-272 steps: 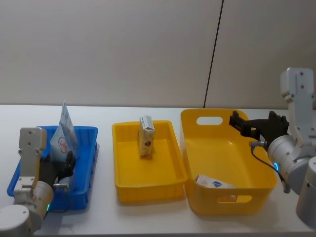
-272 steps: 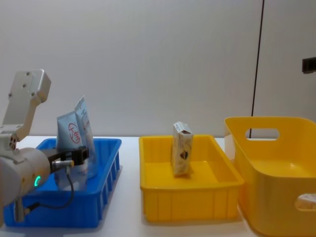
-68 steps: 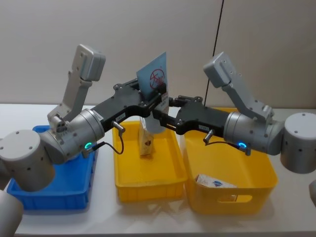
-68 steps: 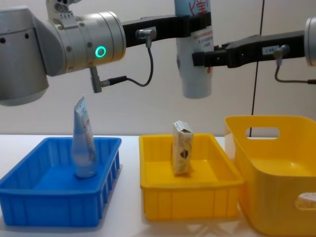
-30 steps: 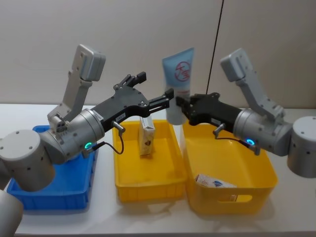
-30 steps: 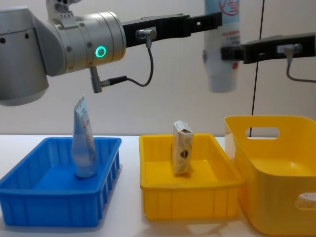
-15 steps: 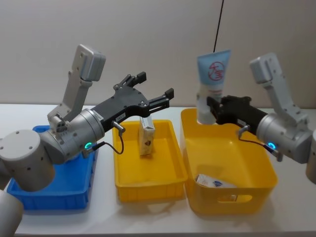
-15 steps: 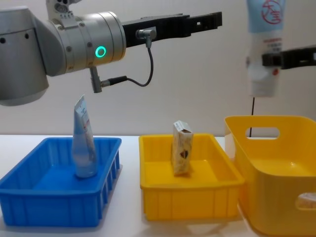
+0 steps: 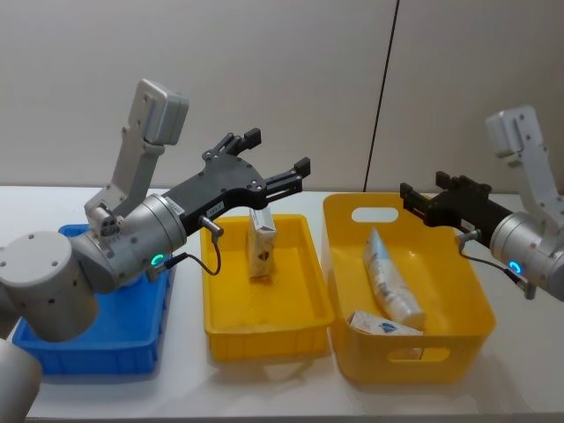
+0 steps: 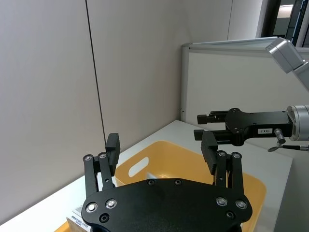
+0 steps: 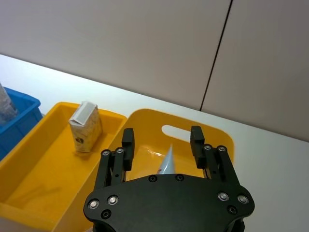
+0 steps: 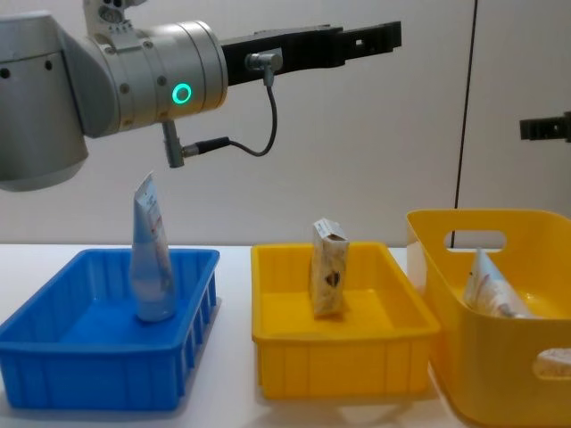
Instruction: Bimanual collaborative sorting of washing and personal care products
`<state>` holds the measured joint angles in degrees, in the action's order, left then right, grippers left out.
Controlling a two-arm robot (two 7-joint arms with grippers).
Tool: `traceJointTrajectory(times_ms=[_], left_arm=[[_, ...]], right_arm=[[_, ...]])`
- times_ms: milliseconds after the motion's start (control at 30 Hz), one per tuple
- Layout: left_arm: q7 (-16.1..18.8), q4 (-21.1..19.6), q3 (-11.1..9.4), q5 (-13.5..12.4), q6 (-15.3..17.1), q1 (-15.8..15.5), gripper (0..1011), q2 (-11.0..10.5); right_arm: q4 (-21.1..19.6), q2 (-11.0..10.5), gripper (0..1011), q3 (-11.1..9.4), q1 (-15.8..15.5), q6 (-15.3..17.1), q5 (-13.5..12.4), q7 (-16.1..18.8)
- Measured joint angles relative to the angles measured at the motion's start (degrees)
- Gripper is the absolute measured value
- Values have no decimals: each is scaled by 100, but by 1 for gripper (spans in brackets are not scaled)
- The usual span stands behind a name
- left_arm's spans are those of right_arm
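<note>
The right end effector (image 9: 432,199) hangs empty with fingers spread above the far rim of the yellow bin (image 9: 476,304). Below it a tube (image 9: 390,280) lies slanted inside the bin, its lower end against a flat carton (image 9: 381,324) on the bin floor. The left end effector (image 9: 275,160), also spread and empty, is raised above the yellow tray (image 9: 220,313), where a carton (image 9: 261,242) stands upright. Another tube (image 12: 152,259) stands in the blue tray (image 12: 53,366) on the white surface (image 9: 189,388).
</note>
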<state>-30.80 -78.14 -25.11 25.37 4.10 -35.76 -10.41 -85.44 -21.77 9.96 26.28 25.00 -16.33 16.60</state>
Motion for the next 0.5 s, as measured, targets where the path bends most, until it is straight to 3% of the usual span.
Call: traceJointTrajectory(times_ms=[33, 367, 500], left_arm=[[0, 0, 0, 0, 0, 0, 1001, 0], [0, 0, 0, 0, 0, 0, 1001, 0], [0, 0, 0, 0, 0, 0, 1001, 0]], right_arm=[[0, -3, 692, -19, -12, 12, 0, -24], [0, -16, 977, -103, -65, 59, 3, -138], [0, -18, 1004, -122, -79, 68, 4, -164]])
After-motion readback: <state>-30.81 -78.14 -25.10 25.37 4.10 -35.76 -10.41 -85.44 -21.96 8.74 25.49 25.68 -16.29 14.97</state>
